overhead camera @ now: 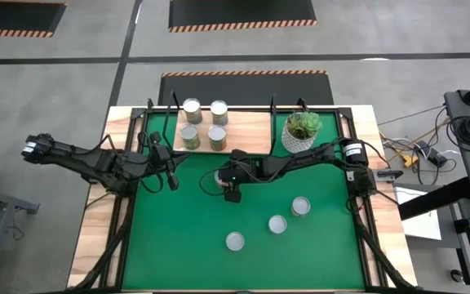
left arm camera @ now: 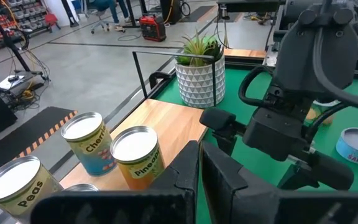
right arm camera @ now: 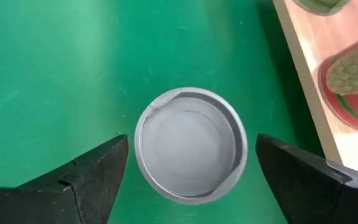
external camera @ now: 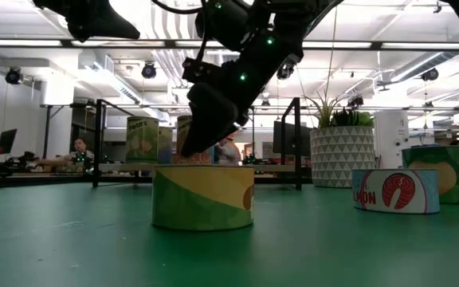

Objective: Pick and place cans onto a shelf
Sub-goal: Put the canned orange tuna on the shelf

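Note:
My right gripper [right arm camera: 191, 152] is open and hangs over the green mat, pointing down at a can [right arm camera: 189, 144] with a silver top. Its fingers stand on either side of the can with a gap to each. In the high view this gripper [overhead camera: 232, 191] hides that can. Several cans [overhead camera: 204, 124] stand upright on the light-wood shelf [overhead camera: 247, 131] at the mat's far edge. Three more cans [overhead camera: 277, 224] stand on the mat nearer the front. My left gripper [overhead camera: 172, 176] is shut and empty, just in front of the shelf's left part.
A white pot with a green plant [overhead camera: 301, 131] stands at the shelf's right end. The nearest can [external camera: 203, 197] stands in front of my right gripper in the low view. A salmon tin [external camera: 395, 190] sits to its right. The shelf's black wire frame [overhead camera: 149, 122] rises at the back.

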Tool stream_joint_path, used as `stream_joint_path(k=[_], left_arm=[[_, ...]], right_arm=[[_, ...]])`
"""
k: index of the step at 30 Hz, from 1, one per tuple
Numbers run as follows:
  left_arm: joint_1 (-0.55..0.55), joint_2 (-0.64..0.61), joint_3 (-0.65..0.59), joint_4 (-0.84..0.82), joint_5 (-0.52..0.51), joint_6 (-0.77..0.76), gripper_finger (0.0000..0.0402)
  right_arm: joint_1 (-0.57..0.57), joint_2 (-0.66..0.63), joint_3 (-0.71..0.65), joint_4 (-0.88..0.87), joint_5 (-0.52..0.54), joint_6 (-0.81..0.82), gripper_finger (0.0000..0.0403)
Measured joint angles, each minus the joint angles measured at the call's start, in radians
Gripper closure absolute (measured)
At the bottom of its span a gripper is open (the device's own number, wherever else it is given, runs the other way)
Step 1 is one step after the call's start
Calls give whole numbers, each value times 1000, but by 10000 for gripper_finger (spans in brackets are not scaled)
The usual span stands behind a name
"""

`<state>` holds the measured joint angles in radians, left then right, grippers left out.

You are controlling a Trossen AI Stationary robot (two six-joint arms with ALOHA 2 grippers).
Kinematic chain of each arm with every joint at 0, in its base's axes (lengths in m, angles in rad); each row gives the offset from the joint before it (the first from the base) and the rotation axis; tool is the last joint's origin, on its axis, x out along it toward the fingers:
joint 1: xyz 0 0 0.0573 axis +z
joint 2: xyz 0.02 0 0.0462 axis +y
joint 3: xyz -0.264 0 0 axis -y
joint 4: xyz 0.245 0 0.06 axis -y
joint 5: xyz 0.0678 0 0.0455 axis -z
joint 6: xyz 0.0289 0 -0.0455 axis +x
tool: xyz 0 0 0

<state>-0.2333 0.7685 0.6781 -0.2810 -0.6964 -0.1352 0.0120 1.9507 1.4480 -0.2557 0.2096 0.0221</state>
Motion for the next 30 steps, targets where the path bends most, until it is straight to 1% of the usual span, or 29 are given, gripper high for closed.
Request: stream_joint_path(k=[5,9,12,18,20,26,30], left_arm=[[0,0,0,1,0,0,402],[0,1,0,3,0,0,402],[0,2,3,3,0,0,402],[0,2,6,4,0,-1,402],[0,2,6,4,0,-1,402],[0,2,6,4,0,-1,402],[0,2,6,4,0,-1,402]], right_arm=[[0,9,-18,6,0,17,61],[0,9,-42,37,0,22,70],[0,9,-43,56,0,23,87],[0,9,-44,64,1,32,135],[0,9,-43,64,0,32,144],[1,-5,-25,33,-9,13,141],[1,-59,3,-72,-18,4,139]])
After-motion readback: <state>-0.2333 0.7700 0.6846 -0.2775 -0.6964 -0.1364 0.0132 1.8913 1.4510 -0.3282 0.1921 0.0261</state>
